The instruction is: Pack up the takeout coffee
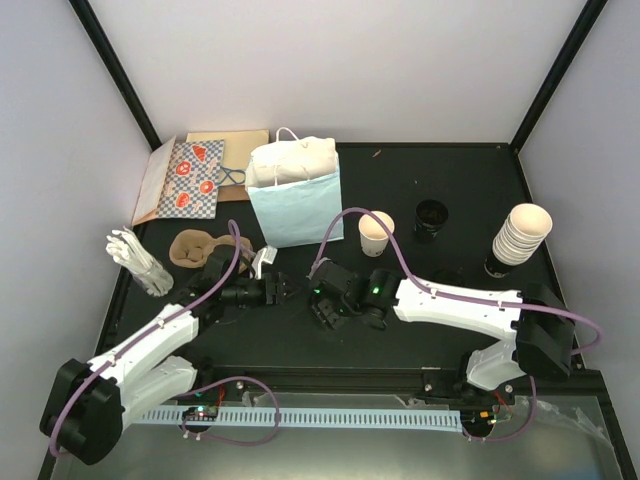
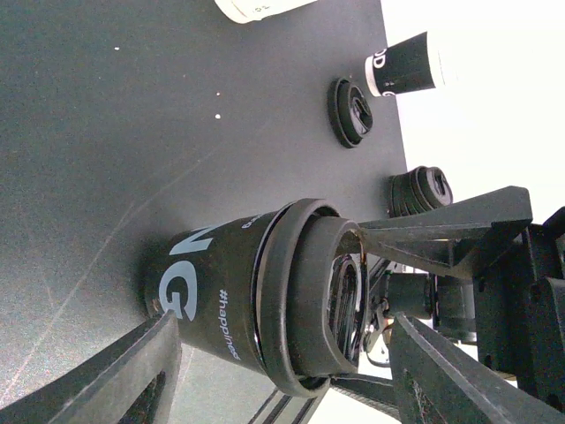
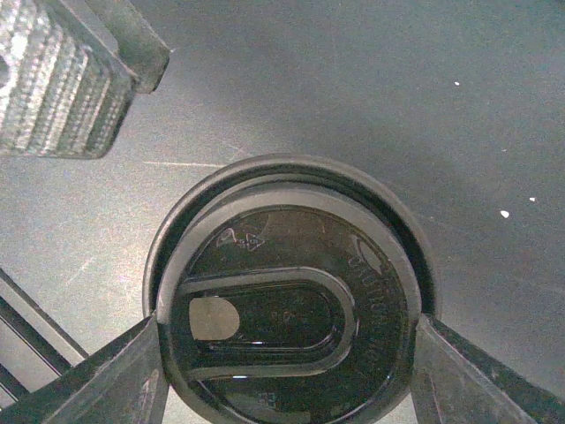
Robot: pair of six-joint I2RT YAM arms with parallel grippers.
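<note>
1. The cup (image 2: 212,296), black with white lettering, stands upright on the table (image 2: 106,159) with its black lid (image 3: 291,300) seated on top.
2. It sits near the table's middle, closer to me than the bag (image 1: 295,208) and between my two grippers.
3. My right gripper (image 3: 284,327) hangs straight over the cup. Its fingers (image 3: 106,384) are drawn in against opposite sides of the lid's rim.
4. My left gripper (image 2: 282,331) faces the cup from the side, spread wide and gripping nothing. The cup shows between its fingers (image 2: 132,375). I cannot tell whether the one by the cup's base touches it.
5. To the right of the bag and just beside it stands an open cream cup (image 1: 377,235). Farther right is a second black cup (image 1: 432,220), and a stack of white cups (image 1: 522,232) stands near the table's right edge.
6. In my left wrist view, a loose lid (image 2: 350,110) lies flat on the table beyond my cup, with a lid stack (image 2: 422,190) near it.
</note>
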